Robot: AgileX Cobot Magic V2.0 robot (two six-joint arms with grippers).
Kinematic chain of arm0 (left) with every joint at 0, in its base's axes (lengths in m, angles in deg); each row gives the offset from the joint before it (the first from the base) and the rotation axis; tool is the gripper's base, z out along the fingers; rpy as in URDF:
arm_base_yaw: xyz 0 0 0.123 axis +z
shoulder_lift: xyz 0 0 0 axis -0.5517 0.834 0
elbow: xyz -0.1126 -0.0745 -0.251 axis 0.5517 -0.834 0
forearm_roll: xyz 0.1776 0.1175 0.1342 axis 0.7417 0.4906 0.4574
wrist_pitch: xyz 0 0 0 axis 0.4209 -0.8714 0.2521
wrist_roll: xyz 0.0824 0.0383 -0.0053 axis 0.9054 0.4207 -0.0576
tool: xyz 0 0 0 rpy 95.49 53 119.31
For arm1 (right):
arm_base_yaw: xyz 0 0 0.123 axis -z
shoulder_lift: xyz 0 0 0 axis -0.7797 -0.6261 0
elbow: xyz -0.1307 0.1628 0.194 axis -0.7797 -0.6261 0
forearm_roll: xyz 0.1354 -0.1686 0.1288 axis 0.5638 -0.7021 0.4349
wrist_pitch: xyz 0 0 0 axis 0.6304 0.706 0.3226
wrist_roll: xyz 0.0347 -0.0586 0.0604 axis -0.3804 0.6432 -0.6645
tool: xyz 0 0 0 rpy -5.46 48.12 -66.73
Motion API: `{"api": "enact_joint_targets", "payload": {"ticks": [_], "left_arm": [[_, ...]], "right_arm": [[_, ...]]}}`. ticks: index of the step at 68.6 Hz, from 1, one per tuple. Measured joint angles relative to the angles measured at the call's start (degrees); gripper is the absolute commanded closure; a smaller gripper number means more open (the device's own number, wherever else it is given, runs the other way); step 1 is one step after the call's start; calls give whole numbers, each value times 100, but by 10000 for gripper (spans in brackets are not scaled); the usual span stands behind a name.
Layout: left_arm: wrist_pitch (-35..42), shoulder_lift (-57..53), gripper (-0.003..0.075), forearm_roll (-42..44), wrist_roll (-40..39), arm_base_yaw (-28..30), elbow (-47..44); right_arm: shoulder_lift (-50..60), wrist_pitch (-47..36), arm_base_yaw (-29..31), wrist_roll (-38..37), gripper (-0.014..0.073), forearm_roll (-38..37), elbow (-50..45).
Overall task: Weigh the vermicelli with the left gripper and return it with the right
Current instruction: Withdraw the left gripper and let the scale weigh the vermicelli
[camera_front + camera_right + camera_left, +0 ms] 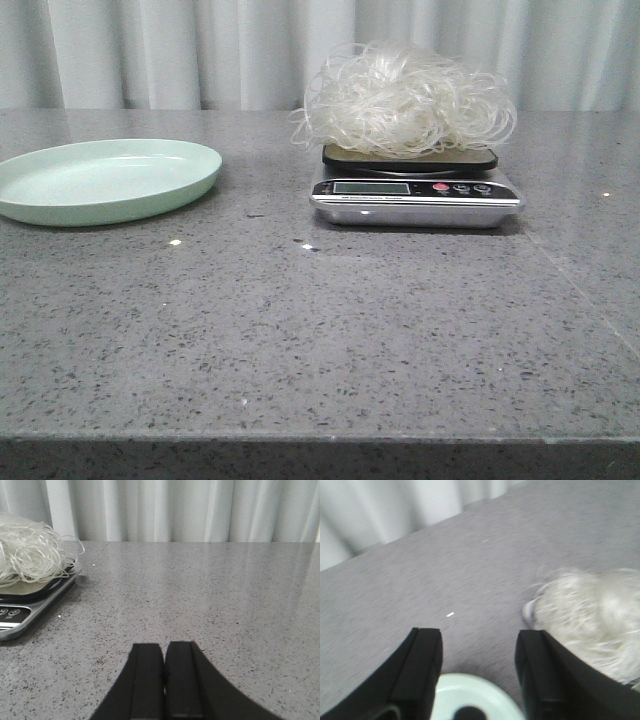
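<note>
So the grey speckled table (pixel 300 340) takes up basically everything I can see, with a pale curtain (pixel 200 50) hanging behind it. On my left side there's the pale green plate (pixel 105 180), nothing on it, well apart from the scale (pixel 415 200) sitting near the middle. The vermicelli (pixel 405 100) is piled on the scale's dark platform, a fluffy tangle of whitish loops that spills a bit past the platform edges (the display is too small for me to read). My left gripper (pixel 477 672) hangs above the table with its fingers (pixel 422 672) spread wide and nothing between them; the plate's rim shows just under it and the noodle heap is off to one side, slightly blurred. My right gripper (pixel 164 685) is low over bare table, well off to the side of the scale, with its two fingers pressed flat together, clenched on nothing.
</note>
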Motion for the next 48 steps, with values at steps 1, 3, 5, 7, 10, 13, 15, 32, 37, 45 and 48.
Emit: {"api": "enact_joint_targets", "payload": {"ticks": [1,3,5,7,10,13,15,32,37,45,48], "left_arm": [[17,-40,371,0,0,0,-56],[113,-168,374,3,0,111,-225],[215,-389,377,15,0,226,-513],[290,-522,377,15,0,343,-690],[508,-898,378,15,0,572,-1166],[649,-1089,378,18,0,687,-1409],[762,-1330,378,27,-5,796,-1713],[1634,-3046,487,42,-14,1597,-3823],[1865,-3463,537,52,-14,1739,-4305],[2393,-4296,582,54,-14,1893,-5235],[2602,-4647,584,54,-14,1911,-5602]], "right_arm": [[0,0,0,0,443,0,0],[0,0,0,0,443,0,0],[0,0,0,0,443,0,0],[0,0,0,0,443,0,0],[0,0,0,0,443,0,0],[0,0,0,0,443,0,0],[0,0,0,0,443,0,0],[0,0,0,0,443,0,0],[0,0,0,0,443,0,0],[0,0,0,0,443,0,0],[0,0,0,0,443,0,0]]}}
